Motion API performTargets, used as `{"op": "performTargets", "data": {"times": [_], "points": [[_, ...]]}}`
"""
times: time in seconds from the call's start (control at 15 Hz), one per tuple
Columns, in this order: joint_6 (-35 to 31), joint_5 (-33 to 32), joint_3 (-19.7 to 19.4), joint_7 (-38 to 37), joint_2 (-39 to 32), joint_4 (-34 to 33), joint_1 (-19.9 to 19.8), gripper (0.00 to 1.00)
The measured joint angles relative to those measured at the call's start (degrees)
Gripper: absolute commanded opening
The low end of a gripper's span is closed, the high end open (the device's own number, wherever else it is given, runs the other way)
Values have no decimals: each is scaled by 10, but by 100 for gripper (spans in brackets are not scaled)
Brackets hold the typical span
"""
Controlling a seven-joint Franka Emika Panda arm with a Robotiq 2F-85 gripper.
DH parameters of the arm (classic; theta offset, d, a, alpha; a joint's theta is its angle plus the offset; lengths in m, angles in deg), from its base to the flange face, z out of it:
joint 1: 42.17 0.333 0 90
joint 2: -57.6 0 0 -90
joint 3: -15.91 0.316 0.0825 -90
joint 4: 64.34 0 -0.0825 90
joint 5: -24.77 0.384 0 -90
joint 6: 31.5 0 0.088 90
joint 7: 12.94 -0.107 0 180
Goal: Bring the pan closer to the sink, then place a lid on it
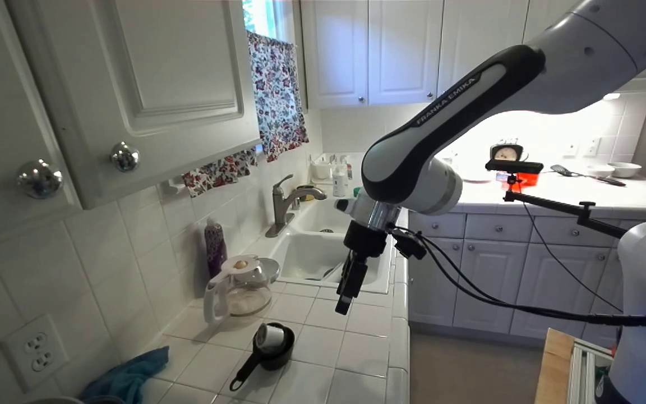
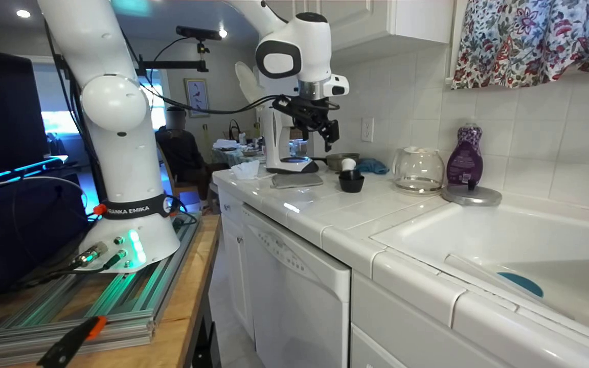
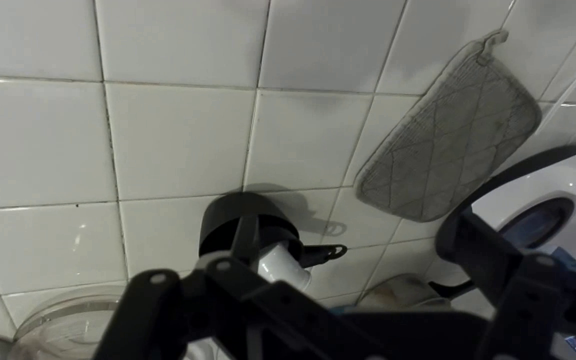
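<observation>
Pan [image 2: 340, 163] on the counter [image 2: 335, 214], well apart from the wide-spread gripper [image 3: 356, 217]

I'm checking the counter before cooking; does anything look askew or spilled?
One mild oddity: a white item appears tilted inside the black handled cup instead of sitting straight. No spill shows on the visible counter tiles.

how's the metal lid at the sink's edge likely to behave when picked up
The lid looks like rigid metal, so it probably won't flex. Its raised black knob should offer a grip, though the wide lid may tilt around it.
</observation>
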Motion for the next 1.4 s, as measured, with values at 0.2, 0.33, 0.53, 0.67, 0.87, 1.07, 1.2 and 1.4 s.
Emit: {"op": "performTargets", "data": {"times": [0.2, 0.33, 0.53, 0.67, 0.87, 1.07, 1.2, 1.4], "points": [[0, 0, 14, -1, 0, 0, -18, 100], [0, 0, 14, -1, 2, 0, -22, 100], [0, 0, 14, -1, 2, 0, -22, 100], [0, 0, 26, 0, 2, 0, -32, 100], [-30, 64, 54, 27, -17, -12, -30, 100], [-73, 150, 102, 73, -70, -54, -21, 100], [-96, 189, 132, 100, -120, -99, -15, 100], [-124, 221, 153, 132, -213, -193, 0, 100]]}}
